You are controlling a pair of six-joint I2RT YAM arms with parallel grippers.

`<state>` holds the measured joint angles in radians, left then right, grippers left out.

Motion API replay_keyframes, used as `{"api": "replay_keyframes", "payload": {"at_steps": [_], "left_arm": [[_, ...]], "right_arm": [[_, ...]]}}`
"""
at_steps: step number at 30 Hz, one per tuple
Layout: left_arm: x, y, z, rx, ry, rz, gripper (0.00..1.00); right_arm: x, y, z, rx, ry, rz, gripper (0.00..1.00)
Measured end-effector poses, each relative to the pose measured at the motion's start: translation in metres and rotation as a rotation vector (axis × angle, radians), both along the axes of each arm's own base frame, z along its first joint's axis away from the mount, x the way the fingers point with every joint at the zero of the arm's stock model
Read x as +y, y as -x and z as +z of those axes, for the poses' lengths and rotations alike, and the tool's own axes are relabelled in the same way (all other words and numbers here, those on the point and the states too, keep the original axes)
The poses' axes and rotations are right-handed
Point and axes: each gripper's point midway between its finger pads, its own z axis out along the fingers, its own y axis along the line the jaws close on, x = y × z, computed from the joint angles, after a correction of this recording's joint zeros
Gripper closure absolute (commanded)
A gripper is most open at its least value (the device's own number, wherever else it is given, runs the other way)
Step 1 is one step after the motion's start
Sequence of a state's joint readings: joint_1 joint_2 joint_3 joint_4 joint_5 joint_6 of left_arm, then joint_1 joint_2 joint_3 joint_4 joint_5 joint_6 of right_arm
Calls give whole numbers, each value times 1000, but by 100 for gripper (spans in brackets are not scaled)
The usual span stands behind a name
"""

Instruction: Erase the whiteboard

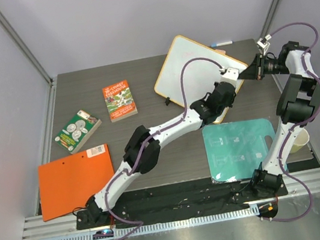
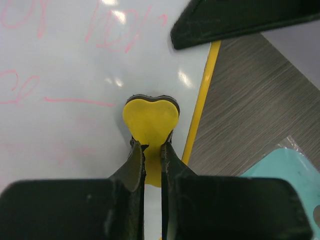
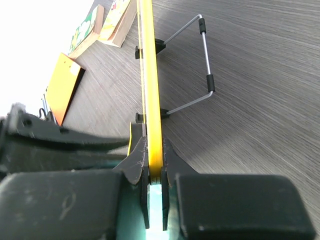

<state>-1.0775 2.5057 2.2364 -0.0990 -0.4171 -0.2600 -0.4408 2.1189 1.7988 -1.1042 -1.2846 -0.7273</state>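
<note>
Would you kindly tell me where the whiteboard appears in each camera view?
Top external: the whiteboard sits upper centre-right, tilted.
Left wrist: its white face fills the upper left.
Right wrist: edge-on, its yellow rim runs from top centre into the right tool.
Shared landmark: the teal mat by its near edge.

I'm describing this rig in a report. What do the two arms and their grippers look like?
Both the left arm and right arm have white links joined by bulky black joints, with a purple cable looping alongside each. The left gripper and right gripper have black bodies and thin, dark, tapering fingers.
</note>
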Motion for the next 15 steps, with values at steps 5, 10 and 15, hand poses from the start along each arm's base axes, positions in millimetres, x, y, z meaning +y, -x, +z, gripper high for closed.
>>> {"api": "replay_keyframes", "payload": {"at_steps": [5,10,15], "left_arm": [[12,-31,17,12,64,30,100],[44,-80,32,3,115,110,100],[92,-132,38,-13,130,212,100]], "right_arm": [[0,1,-1,7,-2,0,99],[1,3,-2,25,-7,-3,99],[2,6,-1,37,-8,0,99]]}}
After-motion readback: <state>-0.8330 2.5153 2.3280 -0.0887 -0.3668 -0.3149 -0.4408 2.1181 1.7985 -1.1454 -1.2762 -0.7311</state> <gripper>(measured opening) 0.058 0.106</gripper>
